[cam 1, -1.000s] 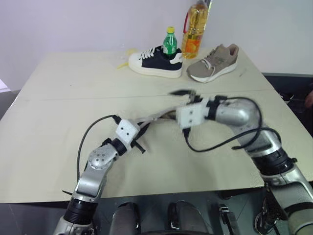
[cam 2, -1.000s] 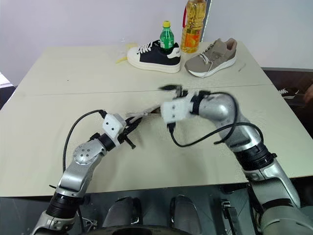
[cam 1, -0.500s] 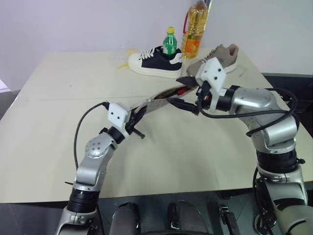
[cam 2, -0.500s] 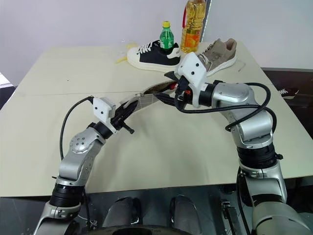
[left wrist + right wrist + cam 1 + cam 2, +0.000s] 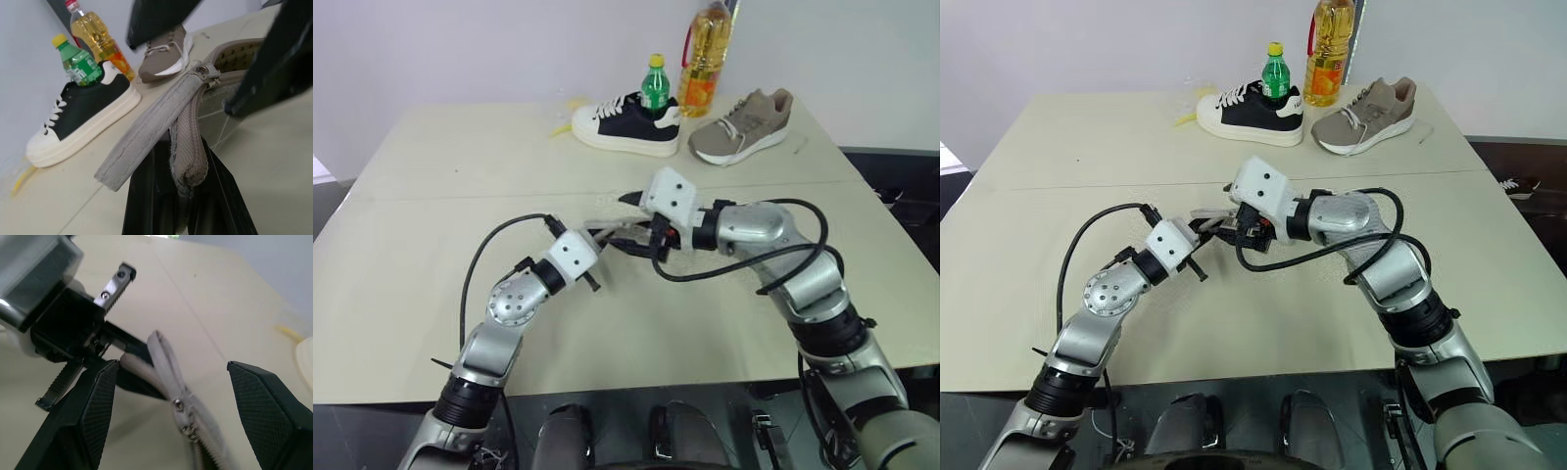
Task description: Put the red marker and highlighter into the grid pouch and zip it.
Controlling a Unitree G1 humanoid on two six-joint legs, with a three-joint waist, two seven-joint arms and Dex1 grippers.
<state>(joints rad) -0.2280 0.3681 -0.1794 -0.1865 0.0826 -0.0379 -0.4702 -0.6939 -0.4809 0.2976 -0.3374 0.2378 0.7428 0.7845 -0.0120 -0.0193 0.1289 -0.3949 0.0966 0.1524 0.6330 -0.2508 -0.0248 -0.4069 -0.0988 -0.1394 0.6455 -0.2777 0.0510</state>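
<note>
The grid pouch (image 5: 186,127) is a grey fabric strip held just above the table's middle. My left gripper (image 5: 597,242) is shut on one end of it. The zipper pull (image 5: 201,73) sits a short way along, and past it the mouth gapes, showing the lining. My right gripper (image 5: 171,369) is open. Its two black fingers (image 5: 98,406) straddle the pouch (image 5: 164,355) close to the left gripper without pinching it. In the head views the two grippers nearly meet over the pouch (image 5: 615,230). The red marker and the highlighter are hidden.
At the table's far edge stand a black-and-white shoe (image 5: 626,122), a green bottle (image 5: 653,83), an oil bottle (image 5: 705,59) and a tan shoe (image 5: 741,125). A small yellow scrap (image 5: 558,125) lies left of the shoes. A seam (image 5: 460,194) crosses the tabletop.
My right gripper has rolled and moved to the left, from the pouch's far end to right beside my left gripper. The pouch no longer stretches out long. The left gripper keeps its hold.
</note>
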